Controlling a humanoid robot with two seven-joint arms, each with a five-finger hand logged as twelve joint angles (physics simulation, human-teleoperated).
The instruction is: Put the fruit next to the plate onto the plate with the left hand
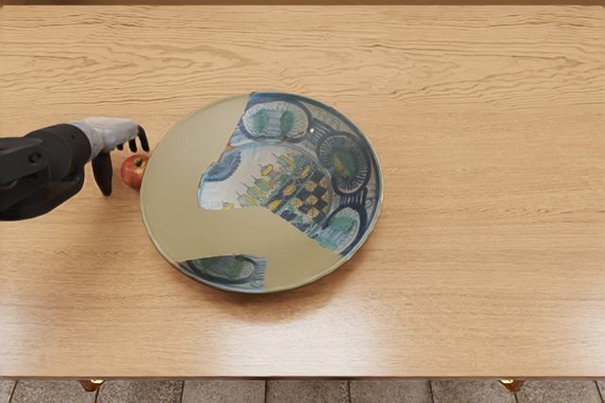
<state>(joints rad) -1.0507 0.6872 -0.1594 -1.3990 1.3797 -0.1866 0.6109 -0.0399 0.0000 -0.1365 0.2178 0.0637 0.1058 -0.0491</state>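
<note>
A small red apple (pixel 133 170) lies on the table just left of the plate's rim. The plate (pixel 180 185) is large and round, partly tan and partly patterned in blue and green, and sits in the middle of the table. My left hand (pixel 121 149) comes in from the left edge and hovers over the apple's left side. Its dark fingertips (pixel 142 141) hang down above the fruit, the thumb pointing down to the left of it. The fingers are spread and do not close on the apple. The plate holds nothing.
The wooden table (pixel 473 91) stretches wide around the plate, with its front edge near the bottom of the picture. A brown wall runs along the back.
</note>
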